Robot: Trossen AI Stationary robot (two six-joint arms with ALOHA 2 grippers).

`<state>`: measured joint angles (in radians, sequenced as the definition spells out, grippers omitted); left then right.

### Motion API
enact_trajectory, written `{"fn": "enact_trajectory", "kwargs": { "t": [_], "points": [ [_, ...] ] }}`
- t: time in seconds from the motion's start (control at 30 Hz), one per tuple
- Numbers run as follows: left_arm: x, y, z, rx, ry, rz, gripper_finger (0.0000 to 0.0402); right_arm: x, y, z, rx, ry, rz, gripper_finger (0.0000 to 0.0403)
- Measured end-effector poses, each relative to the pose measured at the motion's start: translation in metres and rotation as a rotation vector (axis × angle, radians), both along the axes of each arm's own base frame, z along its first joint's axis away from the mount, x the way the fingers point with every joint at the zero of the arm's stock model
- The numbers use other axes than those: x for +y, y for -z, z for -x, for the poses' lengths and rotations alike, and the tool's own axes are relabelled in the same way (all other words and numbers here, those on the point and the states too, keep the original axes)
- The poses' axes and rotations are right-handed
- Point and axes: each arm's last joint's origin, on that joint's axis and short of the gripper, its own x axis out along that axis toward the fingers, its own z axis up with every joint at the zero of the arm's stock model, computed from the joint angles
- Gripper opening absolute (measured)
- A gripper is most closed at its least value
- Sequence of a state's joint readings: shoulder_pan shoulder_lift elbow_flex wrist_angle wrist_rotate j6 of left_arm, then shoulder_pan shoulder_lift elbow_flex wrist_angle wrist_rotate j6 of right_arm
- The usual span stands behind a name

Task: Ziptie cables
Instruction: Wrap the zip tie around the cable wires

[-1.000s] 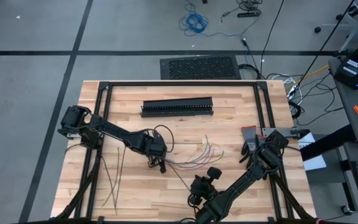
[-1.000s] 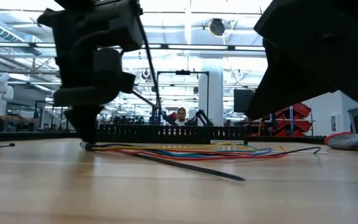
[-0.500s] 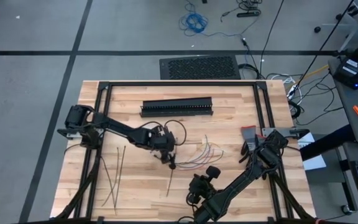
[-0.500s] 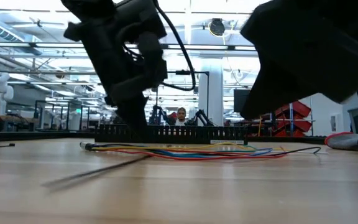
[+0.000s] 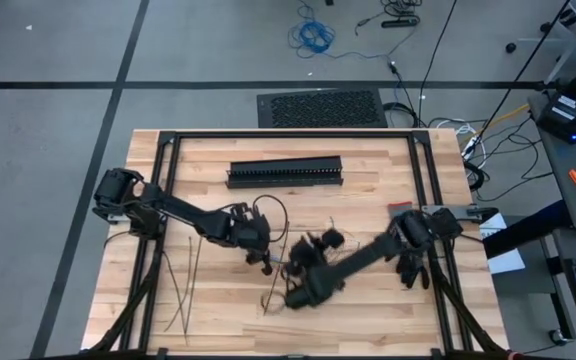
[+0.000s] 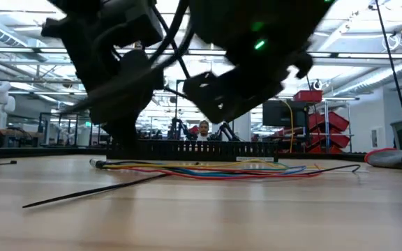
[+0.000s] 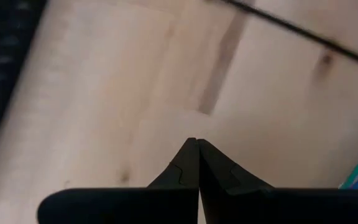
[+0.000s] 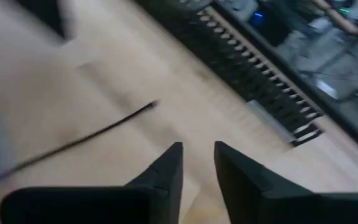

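A pale butcher-block table (image 5: 368, 160) with a black metal frame stands on a grey workshop floor, and the low view looks across it into a bright hall of shelving where a person sits far behind. Near the table's far edge lies a long black slotted plastic duct (image 5: 285, 172), its comb-like teeth plain in the right wrist view (image 8: 253, 81). The cables (image 6: 208, 169), thin flexible red, blue, yellow and white wires, lie flat on the wood mid-table, just in front of the duct in the low view; from above the right arm crosses over and hides most of them. One ziptie (image 6: 96, 189), a thin straight dark strip, lies loose on the boards before the wires, and spare zipties (image 5: 181, 285) rest well apart toward the left front corner. The left gripper (image 7: 197, 144) hangs low beside the wires' end, fingers pressed together on nothing. The right gripper (image 8: 197, 151) sits just beside it, fingers slightly parted, empty.
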<state>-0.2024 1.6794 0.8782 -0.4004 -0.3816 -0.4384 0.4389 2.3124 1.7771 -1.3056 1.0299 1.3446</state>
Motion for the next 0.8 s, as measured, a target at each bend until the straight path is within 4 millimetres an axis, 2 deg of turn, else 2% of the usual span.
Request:
{"fn": "enact_trajectory", "kwargs": {
  "t": [0.07,0.17,0.33,0.47,0.63,0.8],
  "points": [
    [-0.001,0.007,0.002,-0.034,0.019,0.032,0.0,-0.018,-0.003,-0.006,-0.003,0.043,-0.006,0.0102],
    [-0.001,0.011,0.007,-0.121,0.069,0.091,0.0,-0.033,-0.01,-0.013,0.017,0.056,-0.044,0.01],
    [0.004,0.009,0.025,-0.284,0.106,0.149,0.0,-0.044,-0.02,-0.018,-0.019,0.001,-0.168,0.0078],
    [0.01,0.005,0.047,-0.407,0.107,0.165,0.0,-0.05,-0.027,-0.011,-0.089,-0.07,-0.259,0.0063],
    [0.014,0.004,0.071,-0.575,0.131,0.176,0.0,-0.079,-0.015,0.011,-0.221,-0.12,-0.457,0.0053],
    [0.017,0.006,0.083,-0.699,0.166,0.161,0.0,-0.119,0.009,0.026,-0.522,-0.266,-0.71,0.0051]
  ]
}}
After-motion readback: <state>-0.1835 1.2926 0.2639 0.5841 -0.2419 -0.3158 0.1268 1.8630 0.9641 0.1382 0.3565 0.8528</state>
